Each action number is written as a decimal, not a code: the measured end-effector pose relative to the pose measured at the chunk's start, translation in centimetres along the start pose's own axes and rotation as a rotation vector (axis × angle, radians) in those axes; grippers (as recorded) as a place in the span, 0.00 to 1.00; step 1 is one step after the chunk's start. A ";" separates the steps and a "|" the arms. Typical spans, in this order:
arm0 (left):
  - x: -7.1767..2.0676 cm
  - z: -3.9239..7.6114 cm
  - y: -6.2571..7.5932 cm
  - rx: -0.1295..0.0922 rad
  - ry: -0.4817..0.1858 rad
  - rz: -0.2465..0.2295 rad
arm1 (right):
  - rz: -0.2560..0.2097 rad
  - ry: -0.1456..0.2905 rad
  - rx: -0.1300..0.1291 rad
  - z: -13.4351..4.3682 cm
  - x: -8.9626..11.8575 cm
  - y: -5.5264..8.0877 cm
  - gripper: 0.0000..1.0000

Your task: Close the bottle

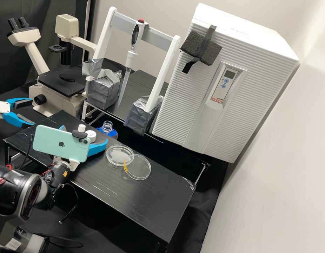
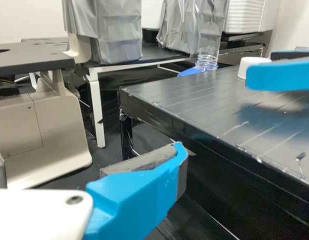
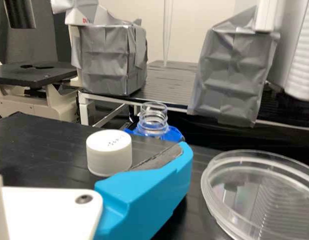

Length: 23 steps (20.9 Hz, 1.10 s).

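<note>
Here I am at the black slatted bench top [image 1: 141, 200], and the small clear bottle with the blue base [image 1: 107, 129] stands upright at its far edge, neck open, nothing on it yet. The round white screw cap [image 1: 91, 135] sits flat on the bench just beside the bottle, on the near side of it, with a gap between the two. My right gripper [image 1: 86, 139] is down at the cap with its blue fingers spread. From my right wrist camera one finger [image 3: 144, 192] lies low along the bench right next to the cap, its dark pad facing it, and I cannot tell whether pad and cap touch. Nothing is pinched on that side. My left gripper [image 1: 28, 112] hangs off the left end of the bench, well apart from bottle and cap, its fingers parted wide and holding nothing, near the beige microscope [image 1: 46, 88]. To the right of the cap, two shallow clear round dishes [image 1: 129, 161] lie on the bench, overlapping, the nearer one with a yellow mark on its rim. Behind the bottle, on a further black shelf [image 1: 141, 84], a white stand [image 1: 162, 70] with grey-wrapped feet carries a hanging pipette [image 1: 131, 52]. The big white ribbed cabinet [image 1: 204, 116] stands to the right, a black foam block [image 1: 201, 47] strapped to its upper corner.
</note>
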 end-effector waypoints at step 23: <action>-0.10 -0.1 -0.1 -0.023 0.027 0.011 | 0.000 -0.006 -0.025 0.1 1.1 -0.1 0.00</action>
